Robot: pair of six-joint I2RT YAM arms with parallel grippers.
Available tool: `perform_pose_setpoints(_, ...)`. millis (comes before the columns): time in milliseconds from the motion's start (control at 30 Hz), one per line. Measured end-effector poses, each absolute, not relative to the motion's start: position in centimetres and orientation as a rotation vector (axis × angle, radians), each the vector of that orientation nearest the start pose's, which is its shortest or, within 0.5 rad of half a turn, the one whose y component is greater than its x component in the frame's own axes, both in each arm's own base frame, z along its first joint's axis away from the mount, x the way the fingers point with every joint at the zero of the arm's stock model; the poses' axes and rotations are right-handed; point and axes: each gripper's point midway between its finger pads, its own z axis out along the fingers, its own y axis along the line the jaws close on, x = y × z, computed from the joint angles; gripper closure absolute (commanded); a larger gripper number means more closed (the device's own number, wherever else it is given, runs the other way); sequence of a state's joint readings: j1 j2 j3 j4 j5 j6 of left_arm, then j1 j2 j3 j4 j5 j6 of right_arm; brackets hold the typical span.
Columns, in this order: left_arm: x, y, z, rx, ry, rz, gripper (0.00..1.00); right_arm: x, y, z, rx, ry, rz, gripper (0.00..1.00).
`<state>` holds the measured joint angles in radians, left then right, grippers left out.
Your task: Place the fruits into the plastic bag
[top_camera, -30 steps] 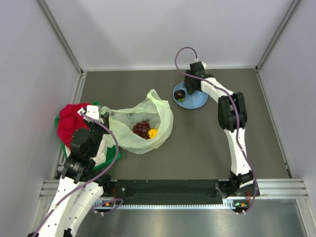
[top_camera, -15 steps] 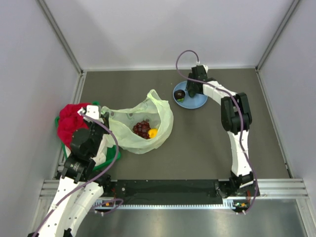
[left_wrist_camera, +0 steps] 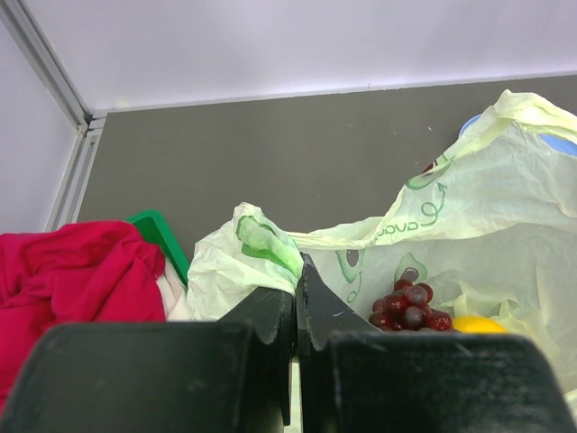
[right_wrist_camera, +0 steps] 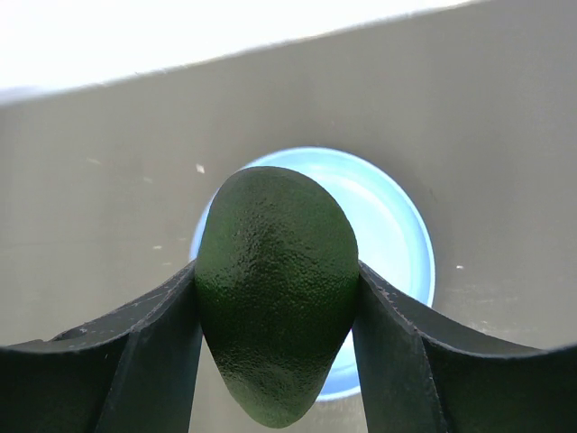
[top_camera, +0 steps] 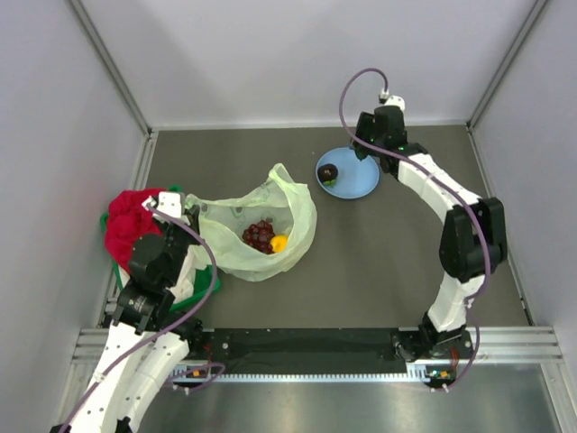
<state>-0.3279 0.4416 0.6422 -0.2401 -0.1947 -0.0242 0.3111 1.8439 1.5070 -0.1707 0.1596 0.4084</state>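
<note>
1. We see a flat dark grey table [top_camera: 388,271]. Pale walls stand on three sides of it, with metal rails in the corners.
2. Our left gripper [left_wrist_camera: 296,290] is pressed tight together. It pinches the crinkly rim of the plastic bag [top_camera: 261,263] on the bag's left side.
3. The bag is pale yellow-green and we can see through it a little. It lies open on the left half of the table.
4. Inside the bag we see the dark red grape bunch [top_camera: 259,235] and the round orange citrus [top_camera: 279,243]. They lie just beside each other.
5. Our right gripper [right_wrist_camera: 275,271] is about half open. Its two fingers press on both sides of the green avocado [right_wrist_camera: 270,307] and hold it up.
6. The avocado hangs above the blue plate [right_wrist_camera: 406,244], which sits at the far side of the table.
7. The small dark fruit [top_camera: 330,171] sits on the left part of the plate.
8. The plate is near the far corner of the bag but does not touch it.
9. A red cloth [top_camera: 126,225] lies heaped left of the bag, on a green tray [left_wrist_camera: 160,236]. A white cloth [top_camera: 191,275] lies next to it, and our left arm hides part of it.
</note>
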Motion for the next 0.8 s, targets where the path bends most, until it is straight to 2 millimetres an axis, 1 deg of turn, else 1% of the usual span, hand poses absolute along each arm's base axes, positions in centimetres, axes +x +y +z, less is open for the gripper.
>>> perform_pose_setpoints(67, 25.1, -5.1, 28.3, 0.094, 1.608, -0.116, 1.00, 51.2, 15.4, 20.7, 0.192, 2.032, 0.293, 0.72)
perform_pose_setpoints(133, 25.1, -5.1, 28.3, 0.094, 1.608, -0.116, 1.00, 50.3, 15.3, 22.1, 0.186, 2.003, 0.311, 0.72)
perform_pose_setpoints(300, 25.1, -5.1, 28.3, 0.094, 1.608, -0.116, 1.00, 47.8, 15.6, 23.1, 0.155, 1.992, 0.337, 0.71)
perform_pose_setpoints(400, 25.1, -5.1, 28.3, 0.094, 1.608, -0.117, 1.00, 45.9, 16.9, 24.2, 0.107, 1.978, 0.364, 0.70)
perform_pose_setpoints(467, 25.1, -5.1, 28.3, 0.094, 1.608, -0.117, 1.00, 44.5, 18.2, 25.7, 0.065, 1.958, 0.398, 0.70)
perform_pose_setpoints(500, 25.1, -5.1, 28.3, 0.096, 1.608, -0.119, 1.00, 43.5, 19.2, 26.9, 0.030, 1.937, 0.428, 0.70)
perform_pose_setpoints(533, 25.1, -5.1, 28.3, 0.096, 1.608, -0.120, 1.00, 42.8, 19.7, 27.8, 0.009, 1.921, 0.450, 0.70)
perform_pose_setpoints(667, 25.1, -5.1, 28.3, 0.096, 1.608, -0.121, 1.00, 38.7, 22.4, 33.3, -0.101, 1.805, 0.582, 0.70)
perform_pose_setpoints(733, 25.1, -5.1, 28.3, 0.095, 1.608, -0.122, 1.00, 36.9, 23.6, 35.6, -0.150, 1.758, 0.644, 0.70)
perform_pose_setpoints(800, 25.1, -5.1, 28.3, 0.095, 1.608, -0.122, 1.00, 35.2, 25.6, 37.5, -0.221, 1.718, 0.708, 0.70)
